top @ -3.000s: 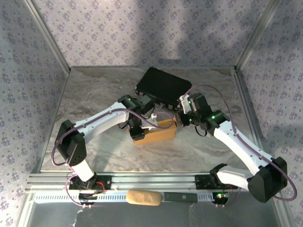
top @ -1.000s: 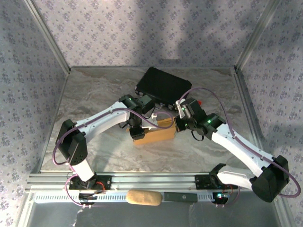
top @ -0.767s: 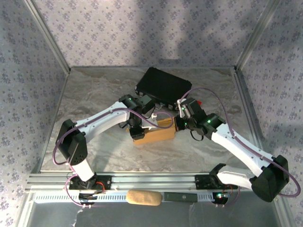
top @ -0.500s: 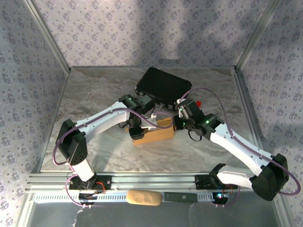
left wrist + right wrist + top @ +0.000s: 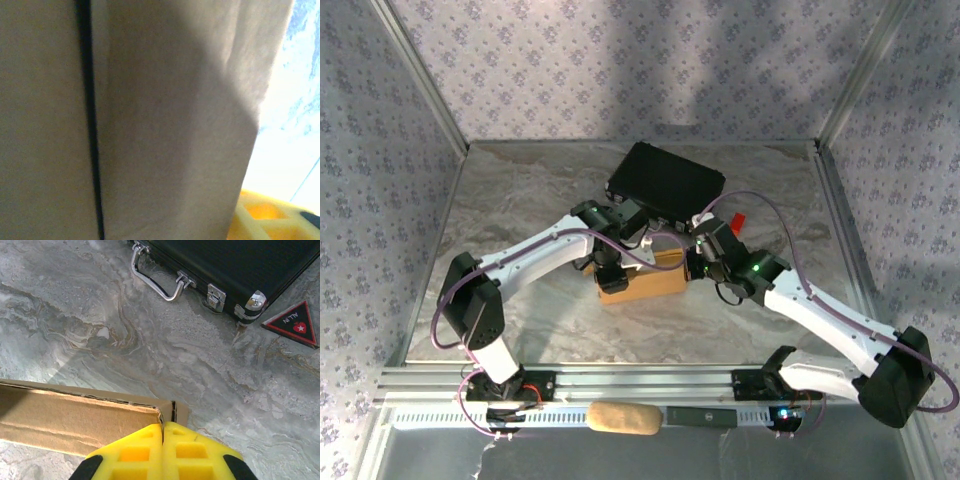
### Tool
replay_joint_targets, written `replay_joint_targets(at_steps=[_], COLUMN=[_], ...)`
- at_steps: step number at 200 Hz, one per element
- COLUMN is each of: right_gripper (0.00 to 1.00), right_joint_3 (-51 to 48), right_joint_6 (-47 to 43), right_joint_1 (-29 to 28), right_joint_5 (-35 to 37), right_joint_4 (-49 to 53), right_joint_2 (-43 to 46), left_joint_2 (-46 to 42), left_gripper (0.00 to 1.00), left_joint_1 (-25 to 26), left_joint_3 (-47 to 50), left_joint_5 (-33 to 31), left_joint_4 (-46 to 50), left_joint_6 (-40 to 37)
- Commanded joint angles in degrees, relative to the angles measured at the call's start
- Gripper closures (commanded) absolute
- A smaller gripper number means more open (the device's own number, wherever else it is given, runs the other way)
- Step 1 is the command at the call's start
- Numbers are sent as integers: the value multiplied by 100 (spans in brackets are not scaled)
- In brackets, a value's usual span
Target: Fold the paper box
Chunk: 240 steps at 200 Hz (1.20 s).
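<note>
paper box (image 5: 645, 285) | corner at right claw (image 5: 163, 426) tips | left claw (image 5: 610, 273) at opposite end

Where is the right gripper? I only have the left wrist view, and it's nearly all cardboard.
Observer: The right gripper is shut, with its tips at the right-end corner of the box.
Operator: Anything behind the box?
Observer: A black case lies just beyond it, with its handle facing the box.
Operator: Anything else nearby?
Observer: A red triangle sticker lies by the case's right corner.
</note>
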<state>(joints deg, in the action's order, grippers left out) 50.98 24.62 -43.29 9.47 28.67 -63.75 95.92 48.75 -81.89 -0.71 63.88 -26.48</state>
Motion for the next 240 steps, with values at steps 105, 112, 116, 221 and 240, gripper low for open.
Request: replay_joint_targets(at_steps=[105,112,116,221,240], right_gripper=[100,100,100,100,100], right_joint_3=[-36,-38,-34,60,74], right_joint_6=[-50,-55,-54,-54,-54], right_joint_1=[-84,-96,-95,-108,-110], right_joint_5=[52,46,48,20,7], right_joint_4=[251,248,245,288,281], right_joint_2=[-86,-87,-87,-156,-173], left_joint_2=[-2635,-2841,-2947,-2939,-2836], left_gripper=[39,42,44,54,55], left_joint_1=[-456,-653,-786,-1438,-1428], left_joint_3=[902,1063,1150,1871,1894], left_joint_5=[123,222,272,878,856], left_joint_4=[-1047,-1060,-1067,-1193,-1283], left_joint_6=[2292,2613,2785,3730,3700])
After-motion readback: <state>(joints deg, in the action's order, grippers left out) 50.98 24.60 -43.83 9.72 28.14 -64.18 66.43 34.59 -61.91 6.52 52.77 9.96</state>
